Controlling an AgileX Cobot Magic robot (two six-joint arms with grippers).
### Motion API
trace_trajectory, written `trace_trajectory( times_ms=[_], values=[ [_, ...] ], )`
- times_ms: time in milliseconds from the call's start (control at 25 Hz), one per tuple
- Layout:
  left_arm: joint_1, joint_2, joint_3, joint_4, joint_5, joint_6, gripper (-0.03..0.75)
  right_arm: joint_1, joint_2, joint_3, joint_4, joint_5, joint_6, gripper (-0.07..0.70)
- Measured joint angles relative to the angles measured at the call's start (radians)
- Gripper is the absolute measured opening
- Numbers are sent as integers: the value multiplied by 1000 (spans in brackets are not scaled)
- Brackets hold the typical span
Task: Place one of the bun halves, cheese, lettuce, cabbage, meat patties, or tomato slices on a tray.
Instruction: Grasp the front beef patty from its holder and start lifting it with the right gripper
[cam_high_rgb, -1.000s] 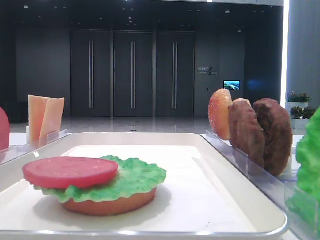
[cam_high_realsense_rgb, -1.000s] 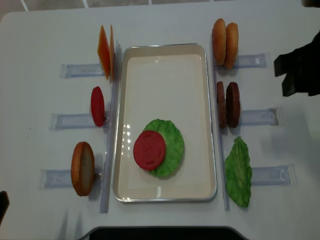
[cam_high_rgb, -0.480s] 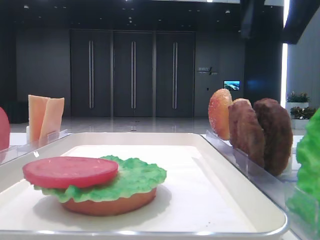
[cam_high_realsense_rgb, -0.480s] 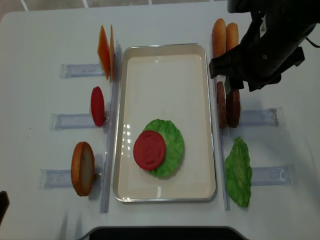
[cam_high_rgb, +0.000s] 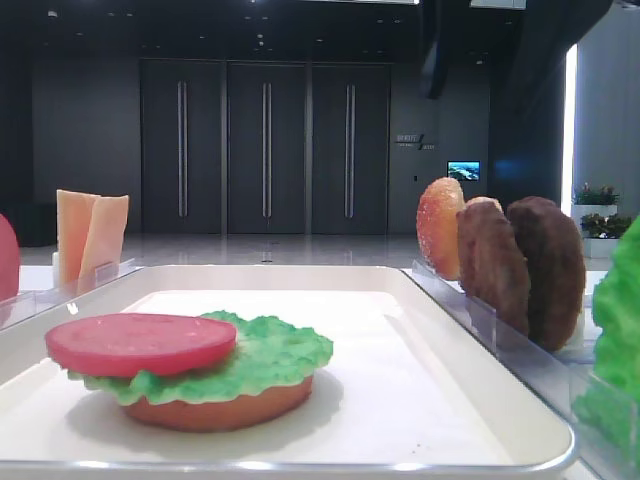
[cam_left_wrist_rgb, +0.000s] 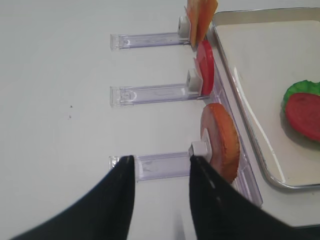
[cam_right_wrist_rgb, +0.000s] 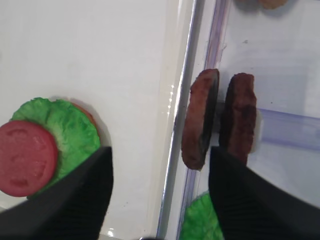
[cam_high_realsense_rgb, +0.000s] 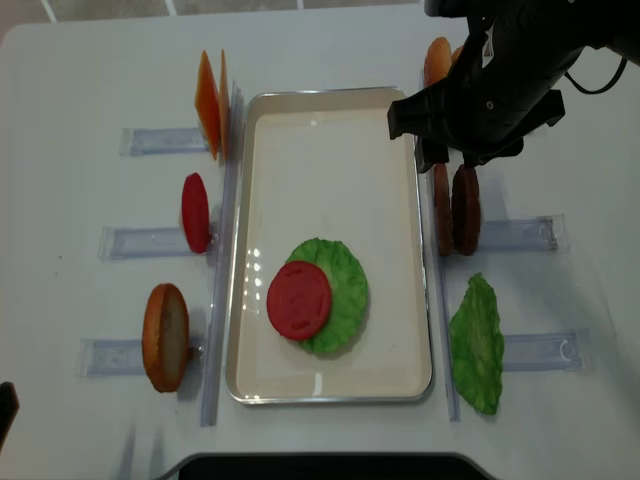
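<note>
1. The right gripper (cam_right_wrist_rgb: 160, 190) hangs over the right edge of the tray (cam_high_realsense_rgb: 330, 120), its two dark fingers (cam_right_wrist_rgb: 75, 200) spread wide with nothing between them.
2. In its wrist view the gap between the fingers frames the tray rim and the nearer of the two meat patties (cam_right_wrist_rgb: 200, 120), which stand on edge side by side in a clear rack (cam_right_wrist_rgb: 290, 130) just outside the tray.
3. From overhead, the arm covers part of the bun halves (cam_high_realsense_rgb: 437, 58) standing behind the patties (cam_high_realsense_rgb: 455, 210).
4. On the tray lies a stack: a bun base (cam_high_rgb: 220, 408), a lettuce leaf (cam_high_realsense_rgb: 345, 290) and a tomato slice (cam_high_realsense_rgb: 299, 300) on top.
5. Another lettuce leaf (cam_high_realsense_rgb: 477, 345) lies in the rack nearest the front on the right.
6. The left gripper (cam_left_wrist_rgb: 160, 195) sits low over the table beyond the tray's left side, fingers apart and empty, near an upright bun (cam_left_wrist_rgb: 220, 142).
7. Beyond that bun stand a tomato slice (cam_left_wrist_rgb: 205, 74) and cheese (cam_left_wrist_rgb: 200, 15).
</note>
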Motion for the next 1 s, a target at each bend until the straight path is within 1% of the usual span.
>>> trace_trajectory(
  times_ms=[320, 1000],
  values=[
    [0, 0, 0, 0, 0, 0, 282, 0, 67, 0, 7, 4, 0, 414],
    [0, 0, 0, 0, 0, 0, 282, 0, 156, 0, -43, 3, -11, 414]
  ],
)
